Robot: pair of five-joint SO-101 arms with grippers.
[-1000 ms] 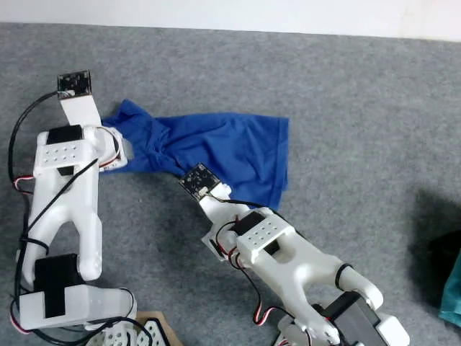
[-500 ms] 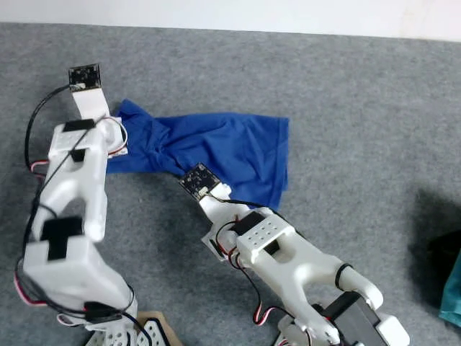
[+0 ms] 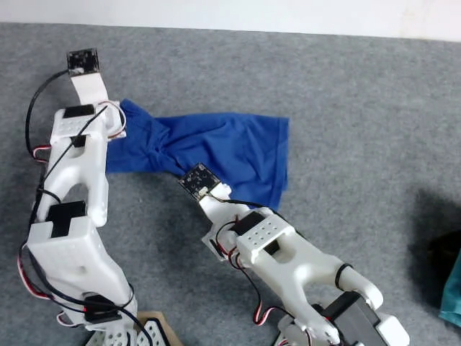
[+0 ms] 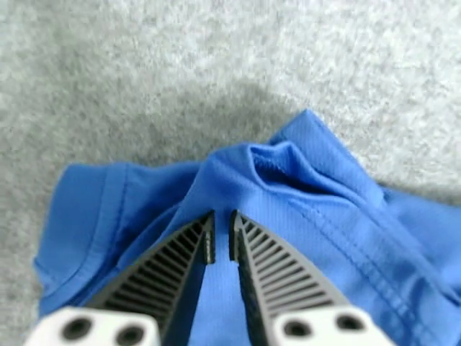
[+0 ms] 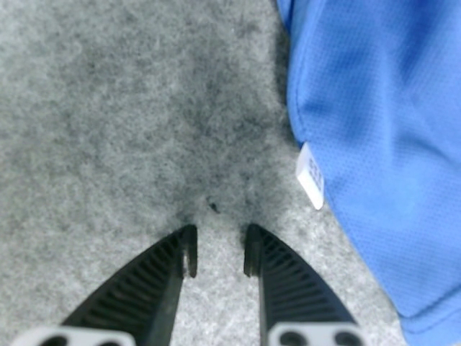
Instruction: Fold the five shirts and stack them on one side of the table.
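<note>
Folding barely begun, by the look of it.
Left gripper [image 4: 220,234] is almost shut but empty, just over what looks like a raised ridge of the blue shirt [image 4: 302,209], at its bunched end. Right gripper [image 5: 220,252] stands partly open and empty over bare grey worktop [image 5: 108,108], just beside the shirt's hem and white tag [image 5: 310,176]. The shirt lies rumpled mid-worktop, not yet folded, and a teal cloth [image 3: 452,288] waits at the edge. Nearly all the folding and stacking seems left.
</note>
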